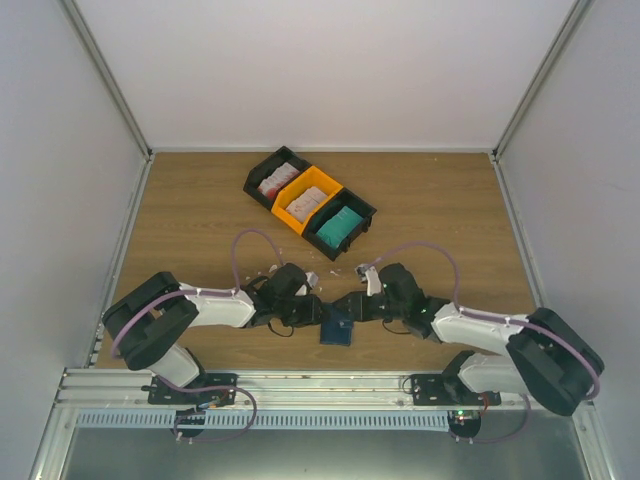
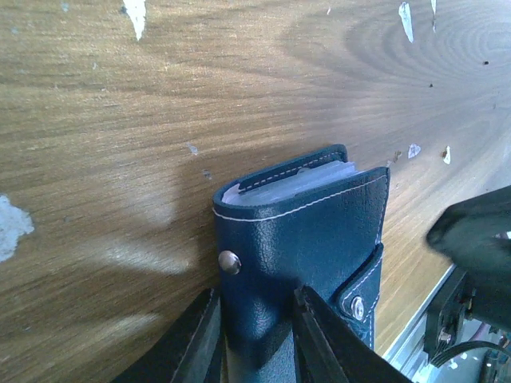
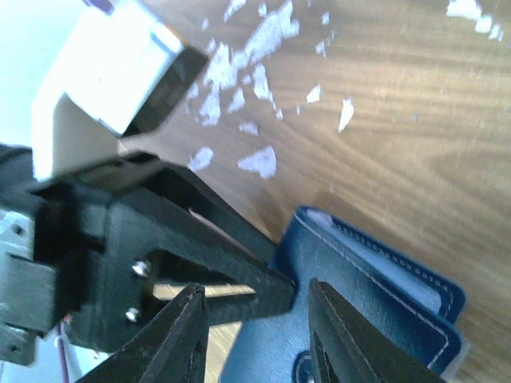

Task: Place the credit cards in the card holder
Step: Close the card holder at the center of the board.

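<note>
Navy holder: the card holder (image 2: 307,231) lies between the two grippers, its left long edge inside the left one and its side just past the right one's tips.
Left gripper: the left gripper (image 2: 255,319) is on the holder's left long edge; which faces the pads press I cannot tell.
Right gripper: the right gripper (image 3: 255,291) has its jaws apart and holds nothing.
Long axis: it runs across the way the left fingers point. The far end shows the edges of the clear sleeves (image 2: 315,177), and the snap tab (image 2: 361,297) is on the side towards the right gripper.
Credit cards: the credit cards (image 1: 338,227) sit in bins (image 1: 262,170) well ahead of both grippers.
Step, as I judge it: opening the cover.
Doing it well: the left clamp should hold firm while the right takes only the tab or cover edge and peels it along the fold, without twisting the holder loose.
</note>
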Robot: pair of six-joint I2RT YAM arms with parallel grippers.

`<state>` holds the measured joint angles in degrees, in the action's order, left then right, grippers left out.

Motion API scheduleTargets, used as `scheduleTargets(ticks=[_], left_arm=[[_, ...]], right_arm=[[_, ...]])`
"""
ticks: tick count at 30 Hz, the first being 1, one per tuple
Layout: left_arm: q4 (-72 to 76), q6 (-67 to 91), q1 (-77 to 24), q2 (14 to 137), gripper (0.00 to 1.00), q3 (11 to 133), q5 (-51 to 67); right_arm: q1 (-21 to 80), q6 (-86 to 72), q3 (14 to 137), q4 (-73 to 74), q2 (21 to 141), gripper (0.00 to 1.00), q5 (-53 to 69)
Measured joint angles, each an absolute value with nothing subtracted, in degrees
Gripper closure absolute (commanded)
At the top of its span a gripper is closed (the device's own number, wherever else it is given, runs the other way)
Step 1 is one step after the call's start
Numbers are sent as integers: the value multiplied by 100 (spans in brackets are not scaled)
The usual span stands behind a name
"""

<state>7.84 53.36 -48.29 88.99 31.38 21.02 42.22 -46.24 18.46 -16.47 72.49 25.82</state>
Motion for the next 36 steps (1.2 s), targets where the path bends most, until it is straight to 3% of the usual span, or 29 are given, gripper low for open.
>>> scheduleTargets(ticks=[8, 10, 27, 36], left_arm=[[746, 5301, -4831, 8888, 71, 3162, 2060], [744, 5295, -4836, 8886, 71, 3162, 2053], [676, 5295, -4840, 8879, 78, 3162, 1962], [648, 5295, -4814, 8879, 82, 3162, 1925]], right_arm=[[4213, -4300, 2200, -163, 6641, 40, 1802], [4213, -4300, 2180, 141, 6589, 39, 1758], [4180, -4845, 1813, -753, 7378, 58, 2571], [4145, -4825, 1793, -1000, 7583, 59, 2683]])
